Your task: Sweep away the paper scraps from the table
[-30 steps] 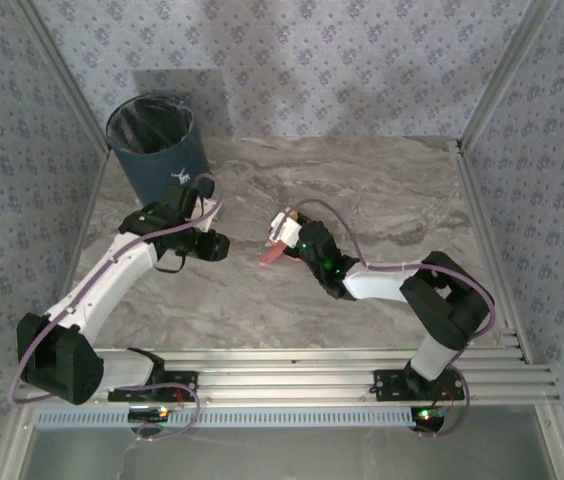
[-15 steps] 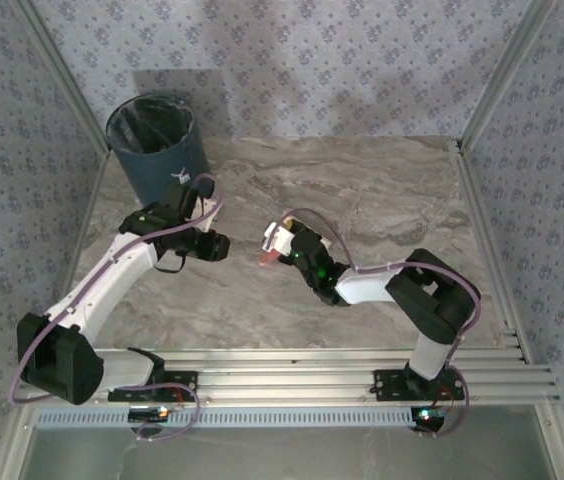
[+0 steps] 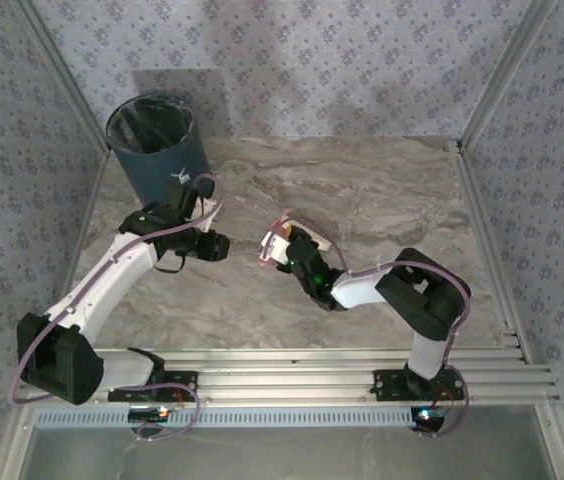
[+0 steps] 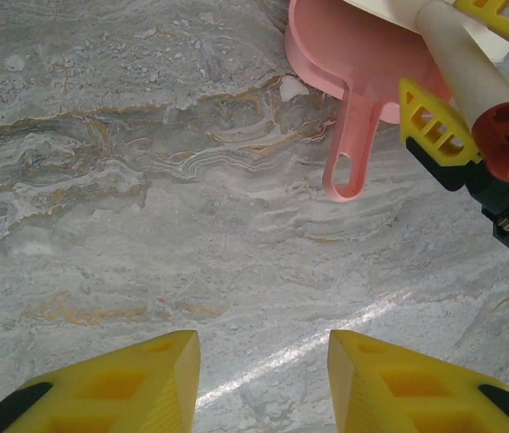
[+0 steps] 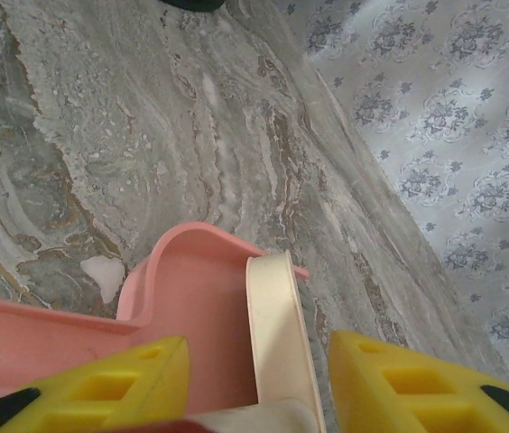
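Tabletop (image 3: 382, 190), low right gripper (image 5: 256, 350) around brush (image 4: 455, 56)

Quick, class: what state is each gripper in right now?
Left gripper: open, empty.
Right gripper: opening around a cream handle.

L gripper (image 4: 262, 361): fingers apart above table (image 4: 146, 234) | pink dustpan (image 4: 354, 54) top R, handle pointing down-frame | R gripper (image 4: 453, 50): opening around cream brush (image 4: 476, 86) beside it

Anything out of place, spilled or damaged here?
Nothing clearly wrong. The pink dustpan lies on the table, the right gripper is opening around a cream brush on it, the bin stands upright. A pale patch by the dustpan's rim could be marbling or debris.
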Tool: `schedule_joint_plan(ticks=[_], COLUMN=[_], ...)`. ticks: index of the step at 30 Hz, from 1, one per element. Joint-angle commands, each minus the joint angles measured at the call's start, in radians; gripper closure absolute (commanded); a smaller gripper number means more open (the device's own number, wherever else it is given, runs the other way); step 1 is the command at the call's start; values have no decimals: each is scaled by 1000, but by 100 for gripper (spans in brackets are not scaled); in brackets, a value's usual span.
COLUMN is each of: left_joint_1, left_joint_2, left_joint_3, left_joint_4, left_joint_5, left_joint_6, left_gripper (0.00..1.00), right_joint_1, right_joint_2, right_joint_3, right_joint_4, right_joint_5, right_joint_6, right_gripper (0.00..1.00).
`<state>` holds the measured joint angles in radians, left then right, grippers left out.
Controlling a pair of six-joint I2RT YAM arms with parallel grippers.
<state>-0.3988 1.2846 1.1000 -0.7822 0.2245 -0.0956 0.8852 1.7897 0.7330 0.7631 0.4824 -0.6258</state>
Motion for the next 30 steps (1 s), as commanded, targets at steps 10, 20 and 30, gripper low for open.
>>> schedule_joint_plan(ticks=[10,20,30], left_joint_1=[9,9,9], left_joint_2=[-6,-2,-2], left_joint_3=[3,4,4], left_joint_4=[-9,-12,-15], left_joint_5=[11,18,18], left_joint_6=[13,14,17], left_gripper=[57,57,57], right_joint_1=[23,35,47], right_joint_2=[13,29,48], right_joint_3=[-27,-39,-59], right_joint_4=[21,3,15], right_joint_5=[31,39,68], right_joint_6=[20,41,56], right_gripper=[41,35,24])
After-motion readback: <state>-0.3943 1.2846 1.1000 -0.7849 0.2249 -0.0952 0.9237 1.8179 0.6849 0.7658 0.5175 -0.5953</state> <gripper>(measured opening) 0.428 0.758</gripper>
